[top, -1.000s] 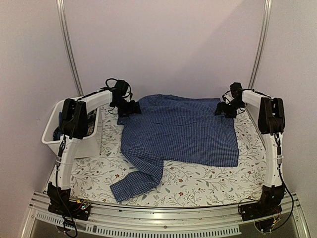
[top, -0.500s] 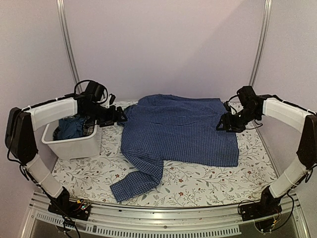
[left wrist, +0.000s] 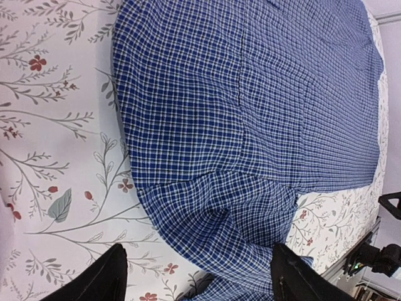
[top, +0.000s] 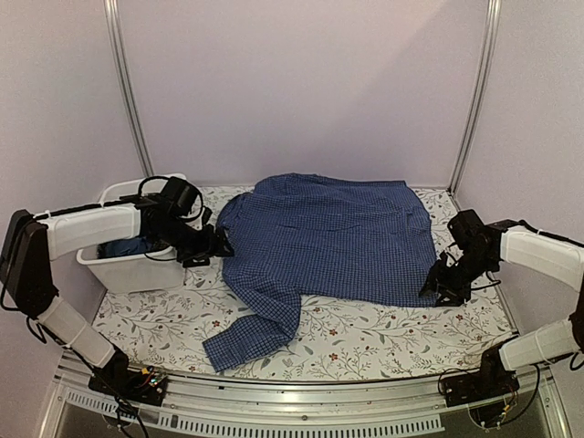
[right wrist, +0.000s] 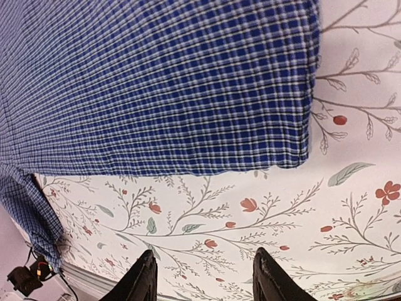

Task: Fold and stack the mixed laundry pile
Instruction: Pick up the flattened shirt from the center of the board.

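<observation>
A blue-and-white checked shirt (top: 333,239) lies spread flat on the floral tablecloth (top: 374,333), with one sleeve (top: 255,333) trailing toward the near left. My left gripper (top: 220,247) hovers at the shirt's left edge, open. In the left wrist view the left gripper (left wrist: 199,282) straddles the rumpled sleeve top of the shirt (left wrist: 250,106) without gripping it. My right gripper (top: 440,286) is by the shirt's near right corner. In the right wrist view the right gripper (right wrist: 205,279) is open over bare tablecloth, just short of the shirt's hem (right wrist: 188,81).
A white plastic tub (top: 137,272) stands at the left edge behind the left arm, with dark blue cloth (top: 123,246) inside. Metal frame posts rise at the back corners. The table's near rail (top: 301,401) runs along the front.
Both arms have swung from the shirt's far corners toward the near side. The left gripper now sits by the sleeve, the right by the near right hem corner. The shirt has not moved.
</observation>
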Tool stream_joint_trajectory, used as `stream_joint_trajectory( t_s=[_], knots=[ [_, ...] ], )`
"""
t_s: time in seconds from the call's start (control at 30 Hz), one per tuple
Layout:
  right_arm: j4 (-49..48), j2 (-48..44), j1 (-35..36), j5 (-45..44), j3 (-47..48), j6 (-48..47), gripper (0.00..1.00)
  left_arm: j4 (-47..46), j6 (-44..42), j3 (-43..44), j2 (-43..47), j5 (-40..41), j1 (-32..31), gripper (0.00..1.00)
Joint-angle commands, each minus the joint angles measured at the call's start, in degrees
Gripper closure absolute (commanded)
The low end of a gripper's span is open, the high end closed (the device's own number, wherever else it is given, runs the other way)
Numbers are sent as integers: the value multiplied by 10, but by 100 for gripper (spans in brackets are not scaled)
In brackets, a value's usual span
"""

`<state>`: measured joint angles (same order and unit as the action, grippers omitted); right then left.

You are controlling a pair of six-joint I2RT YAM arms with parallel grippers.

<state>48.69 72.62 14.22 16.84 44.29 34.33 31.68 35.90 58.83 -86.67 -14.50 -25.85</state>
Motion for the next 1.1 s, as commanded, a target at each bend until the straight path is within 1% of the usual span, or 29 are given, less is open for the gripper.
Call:
stream_joint_trajectory(
  t_s=[0.0,0.2,0.33,0.53,0.63,0.7,0.73,0.77,0.93,1.07],
  knots=[
    [-28,16,-8,-36,-26,91,51,-1,37,-5,4,17,-12,22],
    [-75,37,-31,-56,-57,114,53,3,49,4,-1,36,-26,24],
    [-95,61,-41,-87,-54,110,55,1,55,0,-1,48,-31,25],
    [-132,103,-49,-92,-61,99,60,0,60,-2,-6,51,-32,26],
    [-142,113,-50,-93,-63,92,69,8,58,-4,-7,58,-32,27],
    [-146,118,-50,-90,-61,88,84,14,53,-5,-7,56,-33,27],
    [-145,119,-51,-89,-57,85,93,17,49,-6,-7,53,-35,27],
    [-142,119,-51,-89,-52,83,99,23,45,-8,-5,49,-39,27],
    [-124,99,-51,-93,-33,78,100,46,50,-38,24,42,-65,28],
    [-114,84,-52,-95,-27,72,100,36,74,-70,30,30,-81,27]
  ],
)
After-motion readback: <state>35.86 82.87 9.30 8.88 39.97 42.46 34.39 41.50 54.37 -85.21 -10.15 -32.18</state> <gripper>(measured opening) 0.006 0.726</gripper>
